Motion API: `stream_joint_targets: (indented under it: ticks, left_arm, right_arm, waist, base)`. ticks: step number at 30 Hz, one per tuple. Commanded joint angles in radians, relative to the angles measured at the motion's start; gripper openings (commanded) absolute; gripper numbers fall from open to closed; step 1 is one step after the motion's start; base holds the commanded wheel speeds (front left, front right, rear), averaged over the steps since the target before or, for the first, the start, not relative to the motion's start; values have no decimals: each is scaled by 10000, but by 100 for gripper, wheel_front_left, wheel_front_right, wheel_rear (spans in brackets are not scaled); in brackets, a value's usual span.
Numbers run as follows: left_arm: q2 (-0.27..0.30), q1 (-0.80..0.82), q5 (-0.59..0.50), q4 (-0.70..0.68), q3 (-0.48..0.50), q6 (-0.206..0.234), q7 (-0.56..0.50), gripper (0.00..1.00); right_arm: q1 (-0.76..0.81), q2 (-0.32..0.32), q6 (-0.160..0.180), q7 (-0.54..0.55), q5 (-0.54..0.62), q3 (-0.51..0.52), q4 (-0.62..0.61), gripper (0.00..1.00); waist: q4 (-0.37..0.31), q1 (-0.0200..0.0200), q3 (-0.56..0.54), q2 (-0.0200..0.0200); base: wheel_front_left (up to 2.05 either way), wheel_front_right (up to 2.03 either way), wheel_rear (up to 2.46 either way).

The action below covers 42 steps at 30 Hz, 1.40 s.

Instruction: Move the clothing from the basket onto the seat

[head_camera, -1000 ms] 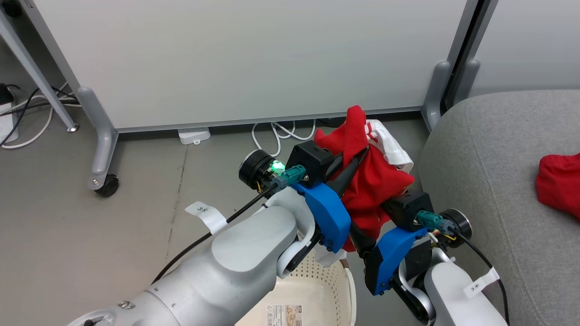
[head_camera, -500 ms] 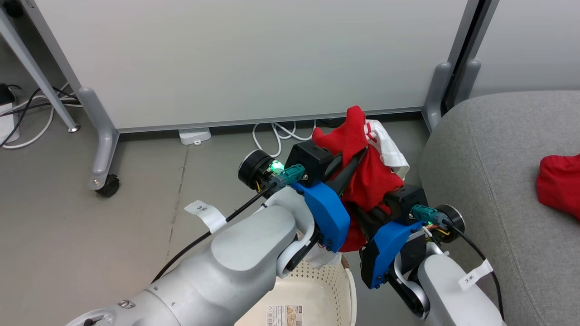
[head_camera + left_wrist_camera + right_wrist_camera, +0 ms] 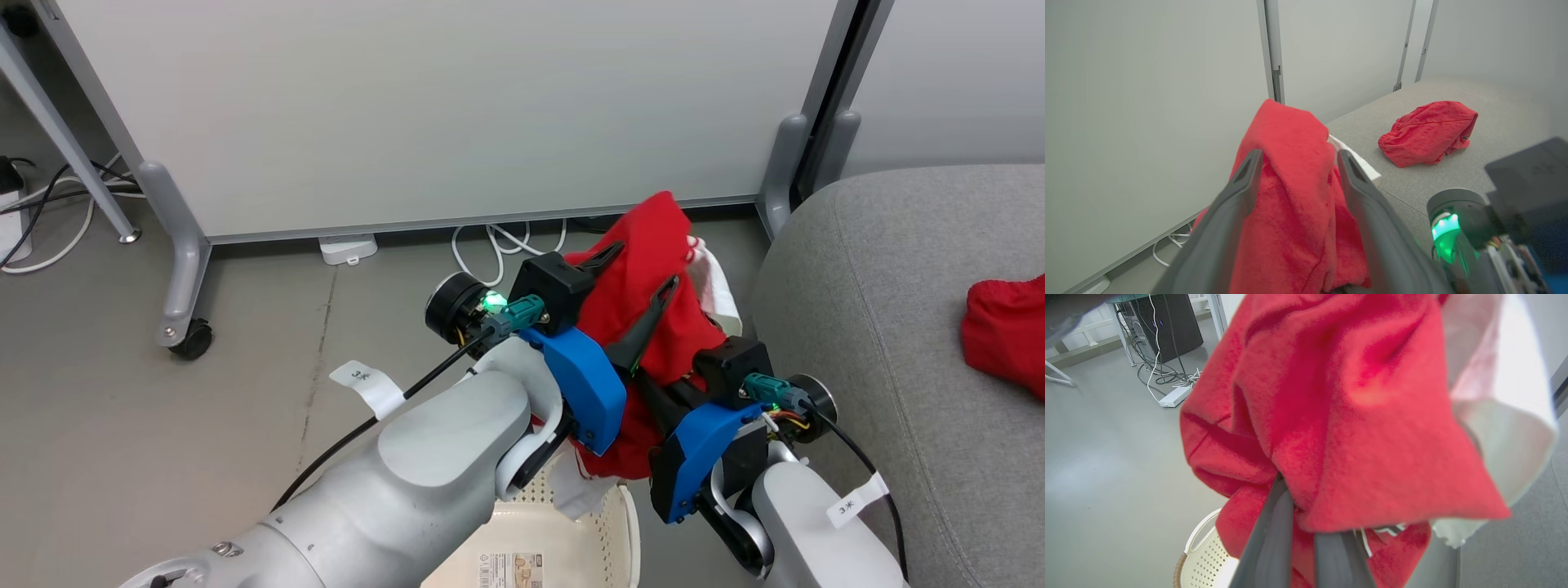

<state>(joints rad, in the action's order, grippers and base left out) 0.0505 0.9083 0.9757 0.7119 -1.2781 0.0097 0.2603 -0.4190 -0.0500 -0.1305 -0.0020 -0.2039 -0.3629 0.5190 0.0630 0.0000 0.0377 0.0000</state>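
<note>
Left end effector (image 3: pixel 1299 157) is spread wide, fingers either side of the red garment (image 3: pixel 653 237) but not clamping it. Right end effector (image 3: pixel 1302 526) is pinched tight on the fabric, holding it up above the basket (image 3: pixel 630 539). I'd pull the left clear first so it doesn't snag, then swing right over the grey seat (image 3: pixel 882 327) and drop it beside the other red garment (image 3: pixel 1004 335).

Clutter around us
We see a white partition (image 3: pixel 449 106) on a castor (image 3: pixel 194 337), white cables (image 3: pixel 496 249) looped on grey floor (image 3: pixel 122 425).
</note>
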Motion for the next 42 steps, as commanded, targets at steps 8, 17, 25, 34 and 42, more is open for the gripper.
stream_joint_targets:
  ticks: [8, 17, 25, 34, 42]
  left_arm:
    - [-1, -21, 122, 97, -44, 80, 60, 100]
    - [64, -656, -678, -202, 1010, 305, 60, 100]
    - [681, -2434, -2389, -1466, 2739, 167, 62, 100]
    - [1182, -4834, -4399, -3120, 4997, -129, 63, 100]
    - [1166, -6628, -5801, -3940, 6679, -616, 63, 100]
  right_arm:
    - [-175, -9, -5, -115, 9, -5, 52, 0]
    - [-32, -9, -5, -205, 119, 259, -75, 0]
    - [159, -9, -5, -149, 261, 611, -385, 0]
    - [331, -9, -5, -66, 348, 821, -687, 0]
    - [375, -9, -5, -53, 345, 862, -822, 0]
  waist:
    - [-32, 0, 20, 0]
    - [34, 0, 33, 0]
    - [159, 0, 91, 0]
    - [223, 0, 141, 0]
    - [176, 0, 163, 0]
  base:
    - [0, 0, 0]
    - [0, 0, 0]
    - [0, 0, 0]
    - [0, 0, 0]
    - [0, 0, 0]
